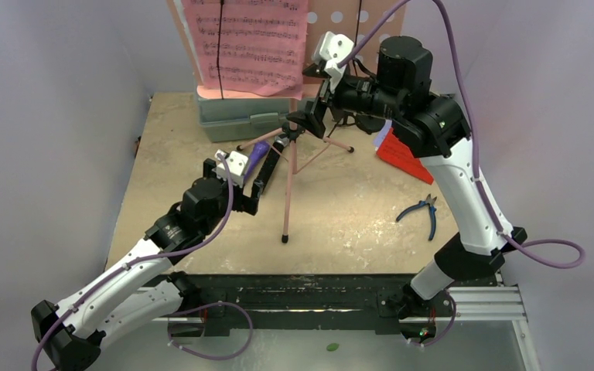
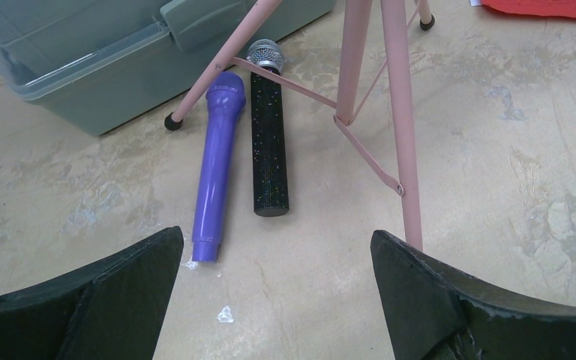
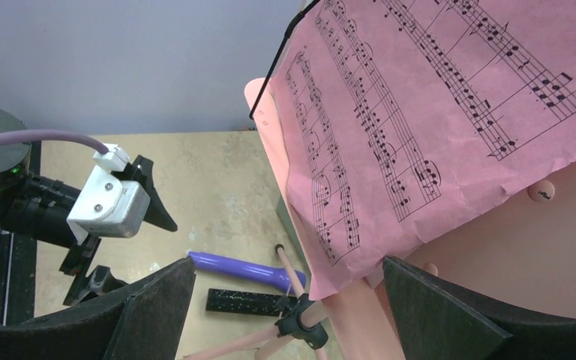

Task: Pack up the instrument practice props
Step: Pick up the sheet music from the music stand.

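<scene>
Under tripod point(image 2: 397, 112): purple mic point(image 2: 216, 169), black mic point(image 2: 268, 142) side by side, long axes near-far.
Left end effector point(image 2: 276, 251): apart, nearer; mics just beyond, far side.
Right end effector point(image 3: 289, 274): apart, at sheet music point(image 3: 420, 112).

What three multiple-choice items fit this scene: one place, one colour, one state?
1. Where does the purple microphone lie?
A. in the grey-green case
B. on the table, beside the black microphone
C. on the pink tray

2. What colour are the handles of the pliers?
A. red
B. yellow
C. blue

3. How is the left gripper?
A. open and empty
B. shut on a microphone
C. shut on a tripod leg

1 B: both lie side by side on the tabletop.
2 C: the top view shows blue handles.
3 A: its fingers stand apart, nothing between.
</scene>
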Controlling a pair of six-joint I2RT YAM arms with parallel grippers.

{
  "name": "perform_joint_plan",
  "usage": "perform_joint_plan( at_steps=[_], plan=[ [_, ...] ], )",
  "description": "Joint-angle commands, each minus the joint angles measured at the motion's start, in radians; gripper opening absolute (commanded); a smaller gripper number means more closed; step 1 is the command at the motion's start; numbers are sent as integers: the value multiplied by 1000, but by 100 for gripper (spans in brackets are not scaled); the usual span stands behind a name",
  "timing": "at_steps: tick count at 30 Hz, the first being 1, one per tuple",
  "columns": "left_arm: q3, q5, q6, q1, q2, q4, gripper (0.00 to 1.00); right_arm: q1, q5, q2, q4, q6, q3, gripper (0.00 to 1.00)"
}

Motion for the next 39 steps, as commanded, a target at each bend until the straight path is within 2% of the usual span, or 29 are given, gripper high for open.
perform_joint_plan(
  at_steps=[1,12,25,30,34,39],
  plan=[
    [0,7,15,7,-15,25,96,3,4,13,51,36,53,99],
    [0,10,18,8,-11,25,96,4,-23,25,76,143,77,98],
    [-1,17,17,15,-6,27,96,1,153,13,187,485,35,97],
    [-1,21,18,15,-4,26,96,0,148,23,201,567,39,97],
    [-1,24,17,16,-7,27,96,-2,81,29,200,582,48,94],
    [0,27,17,18,-6,27,96,-3,54,31,204,594,51,82]
  ],
)
